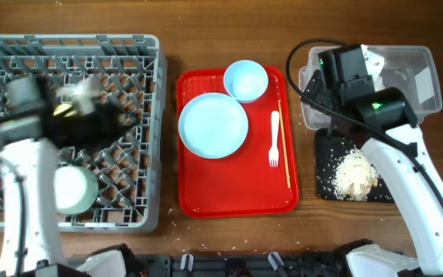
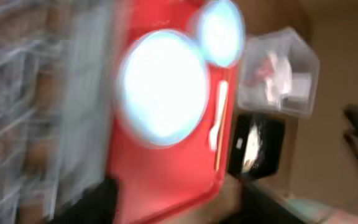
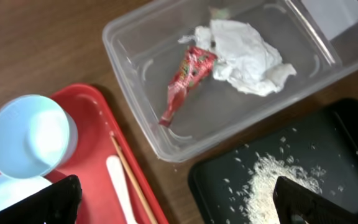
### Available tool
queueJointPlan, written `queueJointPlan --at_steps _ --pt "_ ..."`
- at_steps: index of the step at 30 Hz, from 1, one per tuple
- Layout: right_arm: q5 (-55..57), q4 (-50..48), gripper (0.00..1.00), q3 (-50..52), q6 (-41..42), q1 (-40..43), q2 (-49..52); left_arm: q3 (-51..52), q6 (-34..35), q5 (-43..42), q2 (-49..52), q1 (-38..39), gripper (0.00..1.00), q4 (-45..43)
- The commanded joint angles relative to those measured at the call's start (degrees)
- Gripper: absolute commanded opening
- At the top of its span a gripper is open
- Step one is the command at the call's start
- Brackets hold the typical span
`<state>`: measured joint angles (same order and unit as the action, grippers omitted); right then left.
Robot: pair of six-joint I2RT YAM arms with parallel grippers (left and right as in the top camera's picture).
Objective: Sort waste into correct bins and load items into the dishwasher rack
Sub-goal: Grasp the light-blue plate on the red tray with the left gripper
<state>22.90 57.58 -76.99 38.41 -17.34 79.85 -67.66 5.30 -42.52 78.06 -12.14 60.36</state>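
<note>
The grey dishwasher rack (image 1: 148,115) fills the left. One pale bowl (image 1: 75,188) lies in it. A blurred yellowish thing (image 1: 68,109), maybe the cup, sits by my left gripper (image 1: 102,117). The left wrist view is blurred; its dark fingers (image 2: 179,208) look apart with nothing between. The plate (image 1: 213,125), second bowl (image 1: 245,81), fork (image 1: 274,138) and chopsticks (image 1: 284,150) lie on the red tray. My right gripper (image 3: 179,211) is wide open and empty above the black tray (image 3: 328,137) holding rice scraps (image 3: 272,180). The clear tub (image 3: 135,56) holds the red wrapper (image 3: 188,78) and tissue (image 3: 244,50).
The red tray (image 1: 237,196) sits between the rack and the bins. The clear tub (image 1: 418,69) is at the back right, with the black tray (image 1: 329,165) in front of it. A few grains lie on the wood near the front edge.
</note>
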Motion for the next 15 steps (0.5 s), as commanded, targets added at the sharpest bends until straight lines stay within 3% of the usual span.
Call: queueJointPlan --at_steps 1,4,7,10,13,15 --pt "-0.1 0.1 1.0 -0.9 0.6 0.1 -0.6 -0.6 -0.1 8.5 3.2 22.6 0.81 -12.9" --pt "-0.1 0.1 1.0 -0.9 0.6 0.1 -0.6 -0.6 -0.1 26.8 8.9 38.8 0.83 -24.2" --pt "-0.1 0.1 1.0 -0.9 0.6 0.1 -0.6 -0.6 -0.1 43.9 16.3 48.8 0.81 -31.1" --pt "-0.1 0.1 1.0 -0.9 0.7 0.1 -0.6 -0.6 -0.1 46.3 22.2 51.9 0.76 -33.3" --pt "-0.1 0.1 1.0 -0.9 0.6 0.1 -0.6 -0.6 -0.1 46.2 26.7 52.3 0.64 -33.4" --pt "-0.1 0.1 1.0 -0.9 0.7 0.1 -0.6 -0.6 -0.1 44.7 28.8 52.3 0.63 -33.4"
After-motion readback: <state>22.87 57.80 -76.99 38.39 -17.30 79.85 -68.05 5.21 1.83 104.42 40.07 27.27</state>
